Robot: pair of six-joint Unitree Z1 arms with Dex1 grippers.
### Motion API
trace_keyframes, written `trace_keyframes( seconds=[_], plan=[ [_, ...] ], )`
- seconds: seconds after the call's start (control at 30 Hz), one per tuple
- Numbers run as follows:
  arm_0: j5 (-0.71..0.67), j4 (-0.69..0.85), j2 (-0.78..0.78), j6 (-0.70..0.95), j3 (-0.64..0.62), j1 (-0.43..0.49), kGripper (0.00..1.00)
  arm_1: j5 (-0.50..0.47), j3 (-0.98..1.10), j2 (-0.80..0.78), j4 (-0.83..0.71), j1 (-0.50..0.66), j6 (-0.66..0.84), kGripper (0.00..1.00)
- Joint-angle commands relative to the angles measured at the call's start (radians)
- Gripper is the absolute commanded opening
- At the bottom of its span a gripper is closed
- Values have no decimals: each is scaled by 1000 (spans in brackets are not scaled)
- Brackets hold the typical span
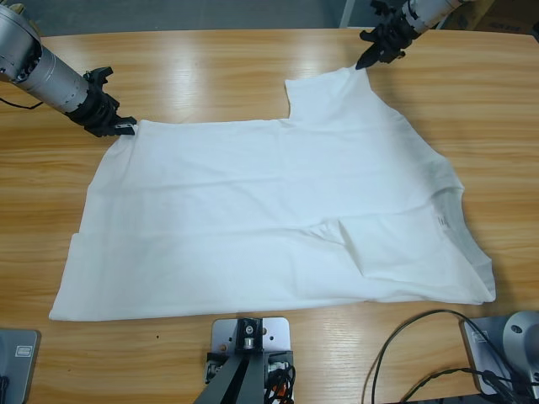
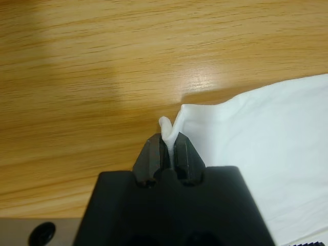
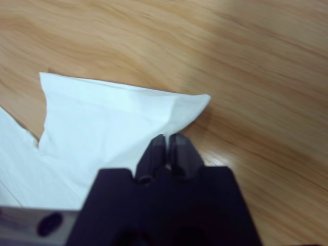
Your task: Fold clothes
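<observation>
The white T-shirt (image 1: 278, 219) lies spread on the wooden table (image 1: 210, 76), neck toward the right, with a fold ridge near its middle. The left gripper (image 2: 168, 141), reaching in from the upper left, pinches the shirt's far hem corner. The right gripper (image 3: 167, 141), coming from the upper right, has its jaws pressed together on the sleeve tip. Cables (image 1: 421, 353) lie at the table's near right.

The long wooden table (image 1: 236, 76) (pale, glossy) carries a white T-shirt (image 1: 278, 219) spread nearly flat.
</observation>
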Motion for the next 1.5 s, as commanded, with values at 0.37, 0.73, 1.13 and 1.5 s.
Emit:
trace_keyframes(
  seconds=[0.37,0.73,1.13,1.5],
  plan=[
    [-18,72,-31,-1,44,42,0,88,54,-83,249,10,-169,0],
    [-43,116,-231,-34,157,37,0,138,319,-380,246,13,-185,0],
    [-56,115,-359,-80,277,-19,0,141,812,-733,243,86,-146,0],
    [-58,116,-473,-121,401,-94,0,88,1105,-904,226,180,-100,0]
  ],
)
